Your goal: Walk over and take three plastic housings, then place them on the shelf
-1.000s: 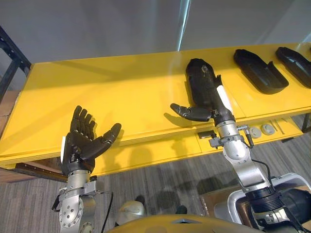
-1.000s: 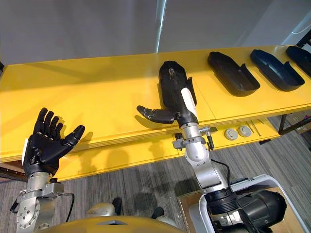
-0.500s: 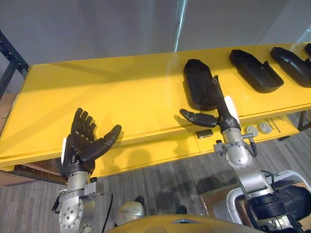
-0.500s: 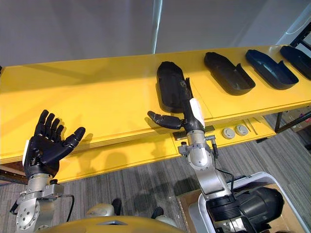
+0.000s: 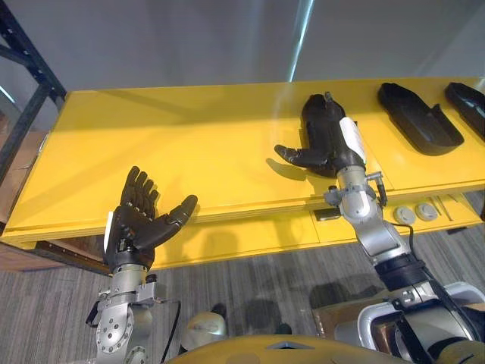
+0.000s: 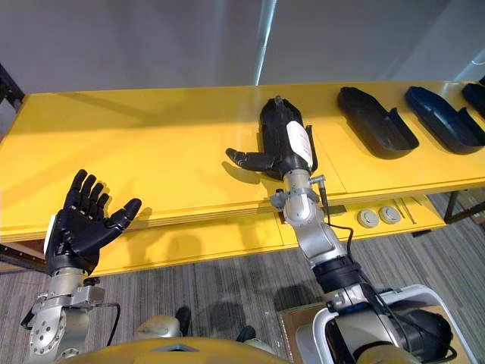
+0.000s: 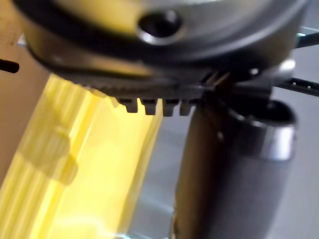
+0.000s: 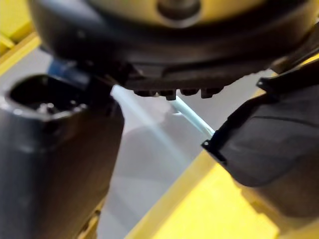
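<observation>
A black plastic housing point(image 6: 276, 121) lies on the yellow table point(image 5: 189, 144), right of the middle. My right hand point(image 6: 295, 148) rests on its near right part, fingers stretched along it and thumb point(image 5: 292, 155) spread out to the left over the table; the hand is open. Three more black housings point(image 5: 420, 117) point(image 5: 471, 102) lie farther right on the same table. My left hand point(image 5: 140, 224) hovers open, palm inward, at the table's near left edge and holds nothing.
A dark shelf frame point(image 5: 23, 83) stands at the table's left end. Two round grey parts point(image 6: 368, 218) point(image 6: 390, 214) sit on a lower ledge at the table's front right. A grey wall runs behind the table.
The camera has shifted. My right hand has moved forward from the housing's near end up onto the housing. The left hand keeps its open pose.
</observation>
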Controlling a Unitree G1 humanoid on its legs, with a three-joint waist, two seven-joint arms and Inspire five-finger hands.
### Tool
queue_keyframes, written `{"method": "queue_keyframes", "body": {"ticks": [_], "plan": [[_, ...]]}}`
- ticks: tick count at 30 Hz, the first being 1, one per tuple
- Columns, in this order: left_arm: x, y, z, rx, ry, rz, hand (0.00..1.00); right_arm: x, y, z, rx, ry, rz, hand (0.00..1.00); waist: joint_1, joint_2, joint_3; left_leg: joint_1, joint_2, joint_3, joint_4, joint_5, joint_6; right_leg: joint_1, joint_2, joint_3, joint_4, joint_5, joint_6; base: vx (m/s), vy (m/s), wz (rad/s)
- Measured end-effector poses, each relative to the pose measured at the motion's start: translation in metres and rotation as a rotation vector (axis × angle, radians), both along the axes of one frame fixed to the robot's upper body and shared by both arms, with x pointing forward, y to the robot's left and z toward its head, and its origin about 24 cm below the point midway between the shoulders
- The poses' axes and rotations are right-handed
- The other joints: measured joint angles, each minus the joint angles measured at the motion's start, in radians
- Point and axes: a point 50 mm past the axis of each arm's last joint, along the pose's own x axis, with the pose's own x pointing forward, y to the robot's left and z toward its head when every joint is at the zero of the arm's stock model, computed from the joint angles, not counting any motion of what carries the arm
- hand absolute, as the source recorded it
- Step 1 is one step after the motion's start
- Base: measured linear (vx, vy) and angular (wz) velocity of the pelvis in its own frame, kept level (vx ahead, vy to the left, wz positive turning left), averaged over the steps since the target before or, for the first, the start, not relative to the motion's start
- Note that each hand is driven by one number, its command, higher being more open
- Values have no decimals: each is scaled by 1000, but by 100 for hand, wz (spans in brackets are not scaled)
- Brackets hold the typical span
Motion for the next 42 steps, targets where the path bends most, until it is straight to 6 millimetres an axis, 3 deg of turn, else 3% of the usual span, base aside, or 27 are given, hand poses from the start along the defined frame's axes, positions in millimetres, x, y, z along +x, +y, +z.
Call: {"method": "queue_keyframes", "body": {"ticks": [4, 11, 19, 33, 42], "plan": [[1, 0, -5, -2, 16, -5, 100, 4, 0, 1, 2, 8, -5, 100, 16, 0, 0, 1, -9, -10, 1, 2, 3, 7, -7, -8, 0, 0, 0, -18, 29, 8], [6, -5, -7, -15, 18, -24, 100, 18, -21, -36, 24, 250, -197, 100, 20, 15, 9, -2, -27, -24, -1, 16, 14, 8, -27, -24, 13, 1, 7, -39, 41, 7], [8, -12, -8, -31, 17, -50, 100, 36, -27, -24, 34, 231, -296, 100, 19, 36, 20, -4, -27, -31, -1, 23, 14, 8, -28, -32, 14, 2, 8, -24, 19, 1], [16, -13, -7, -33, 6, -72, 100, 55, -9, -17, 28, 346, -57, 100, 30, 43, 25, -4, -28, -53, -2, 30, 12, 22, -25, -57, 5, 2, 9, 3, 11, 4], [23, -11, -16, -13, 41, -103, 100, 62, -17, -12, -24, 354, -23, 100, 52, 52, 30, -10, -26, -75, 1, 35, 11, 35, -17, -79, -9, 5, 11, 6, 6, 7]]}}
